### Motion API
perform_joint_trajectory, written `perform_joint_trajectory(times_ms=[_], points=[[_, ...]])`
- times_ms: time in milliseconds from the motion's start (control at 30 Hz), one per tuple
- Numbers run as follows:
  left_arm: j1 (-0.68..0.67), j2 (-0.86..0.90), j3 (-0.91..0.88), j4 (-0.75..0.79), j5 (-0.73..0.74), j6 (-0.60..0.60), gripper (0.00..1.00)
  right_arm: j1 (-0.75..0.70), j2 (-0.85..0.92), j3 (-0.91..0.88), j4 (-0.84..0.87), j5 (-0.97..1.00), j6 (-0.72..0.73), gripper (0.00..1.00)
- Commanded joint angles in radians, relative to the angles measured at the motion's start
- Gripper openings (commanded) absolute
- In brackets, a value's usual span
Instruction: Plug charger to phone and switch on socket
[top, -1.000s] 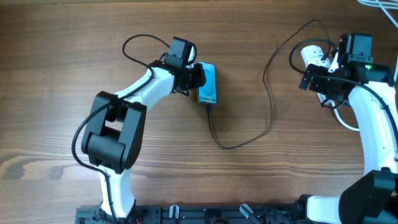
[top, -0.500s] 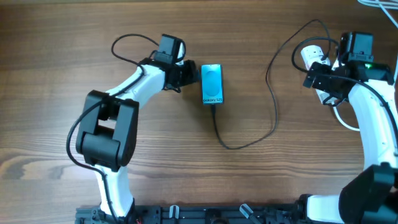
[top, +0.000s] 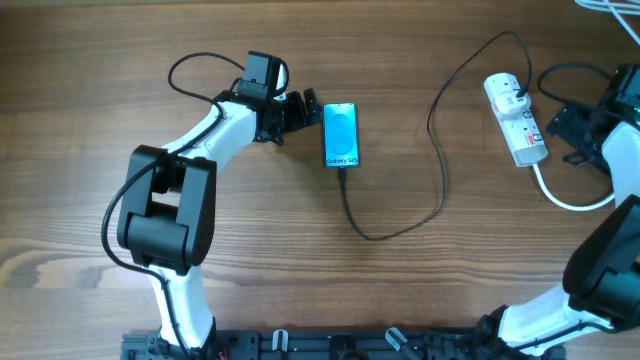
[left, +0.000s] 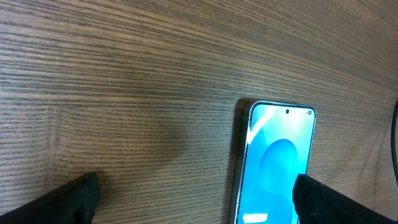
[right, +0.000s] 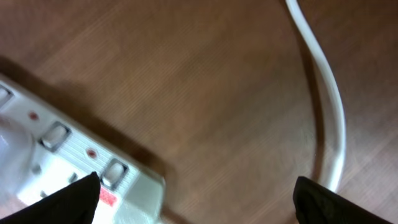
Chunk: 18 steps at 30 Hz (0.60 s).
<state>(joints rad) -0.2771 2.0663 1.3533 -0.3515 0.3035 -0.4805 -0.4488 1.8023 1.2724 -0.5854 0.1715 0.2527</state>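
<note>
**Left gripper** (top: 307, 112): jaws spread wide, holding nothing. In the wrist view its fingers (left: 65, 199) sit at the two lower corners, with table and the phone between them.

**Phone** (top: 341, 134): lies flat on the table, teal screen up. It is just ahead of the left gripper, toward its right finger, and apart from both fingers.

**Charger** (top: 438, 150): thin black cable.
- One end meets the phone's edge below the white strip. Whether the tip is fully seated is too small to tell.
- From there it loops loose over the table toward the right gripper's side and ends in a white plug (top: 505, 90).

**Socket** (top: 528, 138): white three-outlet strip, flat on the table, just beside the right gripper's fingertips. Contact cannot be told.
- Contents: the plug, in the middle outlet.
- Switches (right: 55, 135): three rockers, each with a red mark beside it. They are blurred, so their position cannot be told.

**Cord** (top: 560, 201): thick and white. It leaves the socket's end nearest the right gripper and curves away under the right arm. In the wrist view it runs down past the right finger.

**Right gripper** (top: 556, 128): jaws spread wide, holding nothing. In its wrist view the socket's corner lies by the left finger.
</note>
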Motion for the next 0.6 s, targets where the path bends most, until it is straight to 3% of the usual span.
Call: perform_joint_trajectory(times_ms=[0,167,567], points=[[0.002,0.008,-0.009,-0.005,-0.010,0.004,1.00,-0.002,0.059,0.010,0.044,-0.016,0.013,1.00],[0.002,0.008,-0.009,-0.005,-0.010,0.004,1.00,-0.002,0.172,0.010,0.128,-0.170,0.009,1.00],[0.002,0.008,-0.009,-0.005,-0.010,0.004,1.00,0.000,0.244,0.010,0.253,-0.258,-0.017,1.00]])
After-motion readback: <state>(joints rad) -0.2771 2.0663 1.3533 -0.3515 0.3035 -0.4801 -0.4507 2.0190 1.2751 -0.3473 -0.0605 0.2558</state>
